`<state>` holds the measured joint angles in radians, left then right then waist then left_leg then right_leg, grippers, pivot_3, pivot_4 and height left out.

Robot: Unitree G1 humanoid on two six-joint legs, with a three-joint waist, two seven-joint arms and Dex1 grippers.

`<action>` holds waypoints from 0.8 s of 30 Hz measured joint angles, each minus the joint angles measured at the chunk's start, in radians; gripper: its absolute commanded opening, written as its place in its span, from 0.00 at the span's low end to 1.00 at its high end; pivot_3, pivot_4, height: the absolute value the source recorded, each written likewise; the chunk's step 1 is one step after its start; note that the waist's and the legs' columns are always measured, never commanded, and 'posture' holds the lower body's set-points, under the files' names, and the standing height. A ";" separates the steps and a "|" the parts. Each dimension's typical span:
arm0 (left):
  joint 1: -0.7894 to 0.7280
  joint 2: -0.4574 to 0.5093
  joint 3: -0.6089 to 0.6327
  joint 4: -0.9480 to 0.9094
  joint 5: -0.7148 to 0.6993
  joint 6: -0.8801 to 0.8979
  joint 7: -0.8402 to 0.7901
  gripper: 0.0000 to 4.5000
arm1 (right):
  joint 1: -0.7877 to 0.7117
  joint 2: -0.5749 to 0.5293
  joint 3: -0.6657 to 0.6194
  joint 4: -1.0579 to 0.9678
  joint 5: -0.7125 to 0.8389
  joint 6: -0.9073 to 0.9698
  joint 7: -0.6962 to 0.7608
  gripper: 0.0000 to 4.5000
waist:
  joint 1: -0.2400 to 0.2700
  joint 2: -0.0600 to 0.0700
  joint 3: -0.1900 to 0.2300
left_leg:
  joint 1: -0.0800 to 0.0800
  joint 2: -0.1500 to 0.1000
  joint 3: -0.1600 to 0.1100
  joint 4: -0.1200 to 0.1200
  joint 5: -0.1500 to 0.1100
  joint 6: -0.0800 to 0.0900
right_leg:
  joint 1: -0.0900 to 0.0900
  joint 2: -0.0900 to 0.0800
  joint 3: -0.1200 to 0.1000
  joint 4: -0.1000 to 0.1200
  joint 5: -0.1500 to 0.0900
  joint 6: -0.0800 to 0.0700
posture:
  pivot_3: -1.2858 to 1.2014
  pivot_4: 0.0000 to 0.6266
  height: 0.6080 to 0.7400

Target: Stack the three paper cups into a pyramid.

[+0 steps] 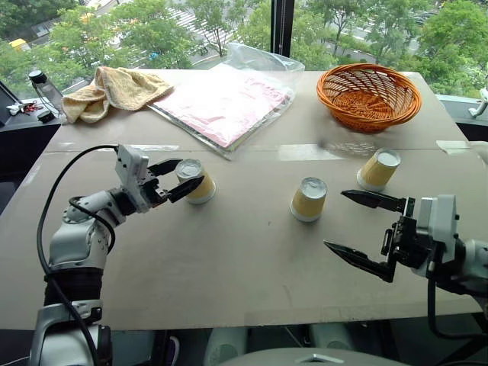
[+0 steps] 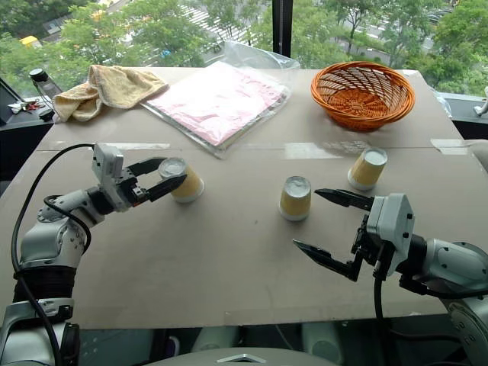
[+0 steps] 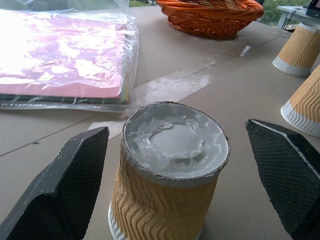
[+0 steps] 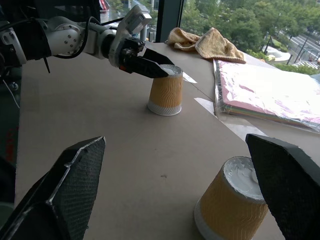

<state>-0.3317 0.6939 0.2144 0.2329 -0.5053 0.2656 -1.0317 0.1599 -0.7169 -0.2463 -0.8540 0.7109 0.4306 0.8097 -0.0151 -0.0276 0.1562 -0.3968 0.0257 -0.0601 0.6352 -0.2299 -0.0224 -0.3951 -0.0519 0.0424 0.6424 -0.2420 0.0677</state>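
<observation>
Your wide-open left gripper (image 1: 175, 178) brackets the left cup (image 1: 195, 181) at table's nine o'clock, holding nothing, and the right gripper (image 1: 364, 231) gapes empty near the middle cup (image 1: 308, 200); these light, crushable cups want a gentle mid-wall pinch.

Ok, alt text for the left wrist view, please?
An upside-down paper cup stands on the table between the left gripper's open black fingers. Behind lie a plastic-wrapped pink packet, an orange basket and two more cups.

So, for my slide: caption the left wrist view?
Open left gripper straddling an upside-down paper cup on the table.
</observation>
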 measured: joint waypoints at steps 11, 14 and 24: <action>-0.061 -0.014 -0.047 0.014 0.012 -0.006 -0.114 0.67 | 0.053 0.004 -0.002 -0.038 -0.001 -0.018 -0.045 1.00 | 0.003 -0.001 0.000 | -0.001 0.000 0.000 0.000 0.000 0.000 | 0.000 0.000 0.000 0.000 0.000 0.000 | 0.52 0.24 1.00; -0.061 -0.018 -0.088 -0.049 0.008 -0.004 -0.166 0.67 | 0.066 0.010 -0.002 -0.039 -0.005 -0.026 -0.055 1.00 | 0.003 -0.001 0.000 | -0.001 0.000 0.000 0.000 0.000 0.000 | 0.000 0.000 0.000 0.000 0.000 0.000 | 0.52 0.24 1.00; -0.141 -0.158 -0.230 -0.128 0.008 0.049 -0.174 0.67 | 0.156 0.016 -0.034 -0.046 -0.036 -0.050 -0.082 1.00 | -0.001 -0.001 0.000 | 0.000 -0.001 0.000 0.001 0.000 0.000 | 0.001 0.000 0.001 0.000 0.000 0.000 | 0.52 0.24 1.00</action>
<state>-0.4723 0.5360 -0.0160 0.1046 -0.4978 0.3144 -1.2053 0.3161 -0.7012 -0.2806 -0.9002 0.6753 0.3809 0.7278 -0.0162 -0.0282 0.1565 -0.3968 0.0252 -0.0602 0.6363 -0.2299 -0.0223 -0.3942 -0.0518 0.0431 0.6424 -0.2418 0.0681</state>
